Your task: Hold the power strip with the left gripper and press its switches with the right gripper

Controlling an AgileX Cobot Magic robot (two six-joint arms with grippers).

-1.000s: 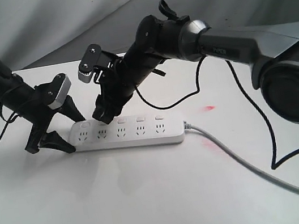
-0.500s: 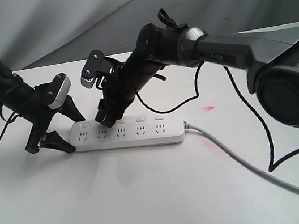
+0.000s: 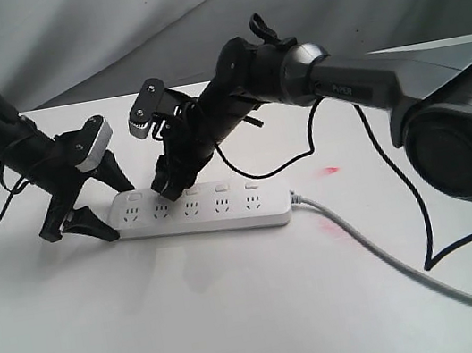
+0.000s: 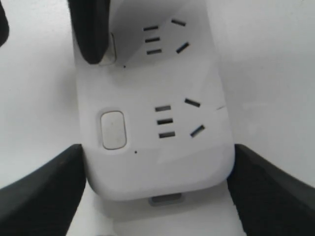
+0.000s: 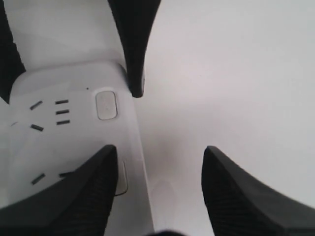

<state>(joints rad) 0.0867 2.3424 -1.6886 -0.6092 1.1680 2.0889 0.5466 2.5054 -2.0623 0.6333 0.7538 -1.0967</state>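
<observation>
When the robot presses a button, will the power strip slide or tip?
Tipping seems unlikely: the power strip lies flat. It could slide on the smooth table, but the left gripper flanks its end, probably steadying it.

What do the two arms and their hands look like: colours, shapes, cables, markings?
The black left hand has two pointed fingers and a rounded white-grey box at its wrist. The right arm is bulkier and glossy, with a silver band, unreadable white lettering and loose black cables; the right hand is black.
</observation>
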